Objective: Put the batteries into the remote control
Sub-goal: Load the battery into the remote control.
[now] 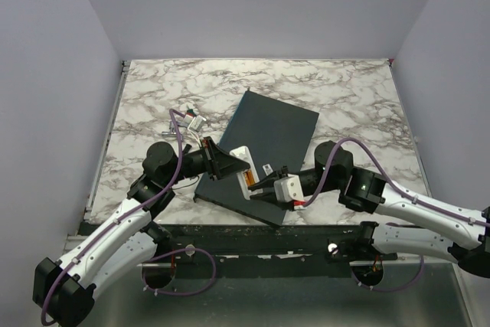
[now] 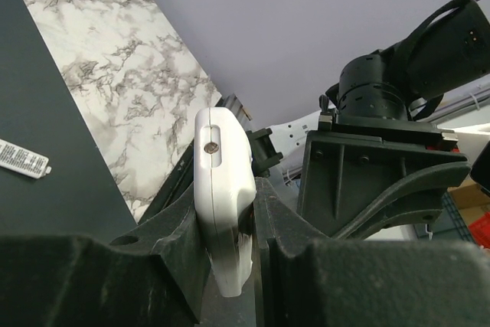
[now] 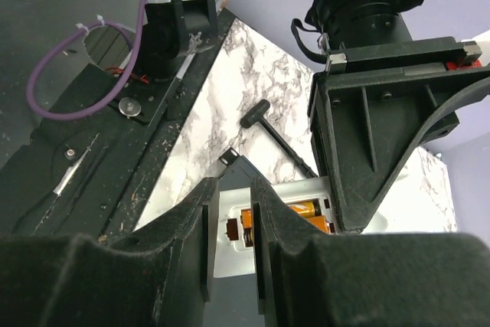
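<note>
**Remote control [image 2: 220, 166]: grip and handling**

The left hand [image 2: 228, 214] is pressed together on the remote's front and back faces. It holds the remote on edge over the near part of the dark slab [image 1: 276, 124], which lies on the table [image 1: 344, 89]. The right hand [image 3: 235, 206], nearly closed, holds nothing at the open bay [image 3: 295, 189]. The batteries appear already seated there.

Judging by its look, the remote is light, stiff, smooth plastic. It will probably pivot under push unless clamped at mid-length, clear of the bay. The battery is likely hard, slick and prone to roll. Grip it across its body, leaving the leading end free.
</note>
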Robot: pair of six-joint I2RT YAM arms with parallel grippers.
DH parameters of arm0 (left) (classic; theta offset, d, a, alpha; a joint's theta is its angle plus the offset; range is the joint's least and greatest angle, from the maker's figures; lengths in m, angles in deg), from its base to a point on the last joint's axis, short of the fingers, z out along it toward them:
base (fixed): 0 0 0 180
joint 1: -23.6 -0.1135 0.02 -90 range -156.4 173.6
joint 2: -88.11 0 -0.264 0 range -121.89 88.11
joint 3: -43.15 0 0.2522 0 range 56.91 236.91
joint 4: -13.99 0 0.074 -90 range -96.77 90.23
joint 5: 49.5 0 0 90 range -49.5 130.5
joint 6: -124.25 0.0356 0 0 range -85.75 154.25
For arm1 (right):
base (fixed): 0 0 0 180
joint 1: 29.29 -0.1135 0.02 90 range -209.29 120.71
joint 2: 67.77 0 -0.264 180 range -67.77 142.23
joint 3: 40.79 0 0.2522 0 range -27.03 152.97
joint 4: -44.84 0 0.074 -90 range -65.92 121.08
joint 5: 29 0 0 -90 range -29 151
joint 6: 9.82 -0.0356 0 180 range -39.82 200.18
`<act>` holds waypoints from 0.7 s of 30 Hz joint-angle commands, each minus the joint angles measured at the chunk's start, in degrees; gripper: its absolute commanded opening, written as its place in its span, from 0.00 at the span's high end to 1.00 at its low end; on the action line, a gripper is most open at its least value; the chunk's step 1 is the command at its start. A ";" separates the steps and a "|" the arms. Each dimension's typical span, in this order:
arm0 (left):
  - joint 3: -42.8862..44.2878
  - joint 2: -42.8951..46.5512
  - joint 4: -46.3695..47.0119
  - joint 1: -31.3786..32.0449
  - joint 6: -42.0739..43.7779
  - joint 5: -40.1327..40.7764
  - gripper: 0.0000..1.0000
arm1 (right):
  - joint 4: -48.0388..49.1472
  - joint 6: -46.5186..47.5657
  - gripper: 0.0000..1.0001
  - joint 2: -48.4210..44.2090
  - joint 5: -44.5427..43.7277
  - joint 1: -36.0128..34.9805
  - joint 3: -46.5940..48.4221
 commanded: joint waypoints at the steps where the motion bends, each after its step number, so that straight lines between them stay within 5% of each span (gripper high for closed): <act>1: 2.03 -0.13 2.63 0.24 -0.37 -1.54 1.00 | 2.18 -0.68 0.70 -1.66 0.69 0.12 0.68; 10: 2.21 -0.21 2.71 0.25 -0.37 -1.79 1.00 | 9.08 1.14 0.66 -2.41 -11.77 0.12 -2.78; 21: 2.58 -0.63 2.88 0.25 -0.28 -2.21 1.00 | 8.20 2.97 0.67 -0.29 -12.20 0.21 -2.30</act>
